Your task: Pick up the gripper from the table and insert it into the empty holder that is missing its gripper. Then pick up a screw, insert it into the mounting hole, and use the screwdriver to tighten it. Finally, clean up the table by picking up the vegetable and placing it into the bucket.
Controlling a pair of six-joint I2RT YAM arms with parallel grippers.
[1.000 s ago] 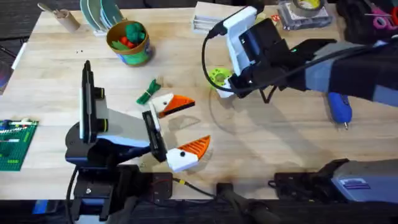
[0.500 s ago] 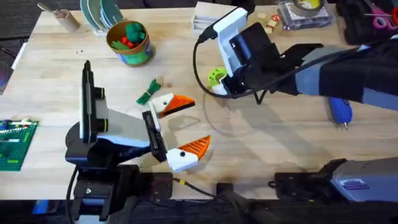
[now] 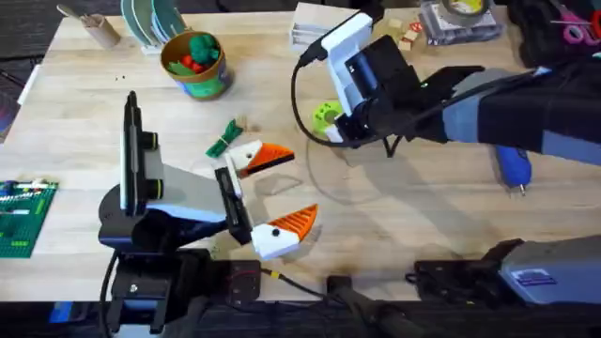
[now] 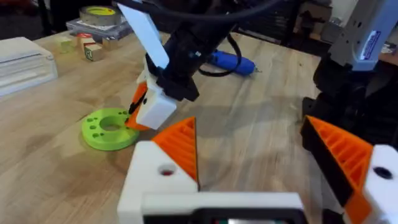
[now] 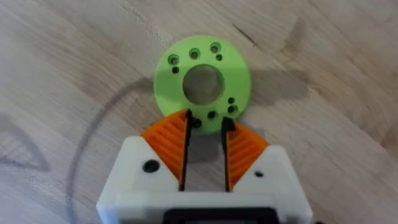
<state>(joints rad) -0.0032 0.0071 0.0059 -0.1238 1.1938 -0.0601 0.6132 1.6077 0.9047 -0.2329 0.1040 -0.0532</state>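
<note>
My right gripper (image 3: 331, 131) hovers at the near rim of the lime-green disc (image 5: 202, 84). Its orange fingers (image 5: 169, 142) stand a narrow gap apart, with nothing visibly between them. I cannot make out a screw. The holder (image 3: 192, 192) is the white-and-grey head on my left arm and carries two orange ribbed fingers. Those fingers form my left gripper (image 3: 299, 185), spread wide and empty. I cannot tell which finger is the task's gripper. The green vegetable (image 3: 223, 139) lies just beyond it. The blue screwdriver (image 3: 513, 164) rests at the right. The bucket (image 3: 202, 86) stands far left.
A tan cup (image 3: 99, 28) and stacked plates (image 3: 150, 19) sit at the back left. A white box (image 3: 315, 23), small blocks (image 3: 406, 33) and a tape roll (image 3: 467, 9) line the back. A green brick plate (image 3: 23, 216) lies at the left edge.
My right gripper swung left and came down to the green disc's rim, then held nearly still. The left arm has not moved.
</note>
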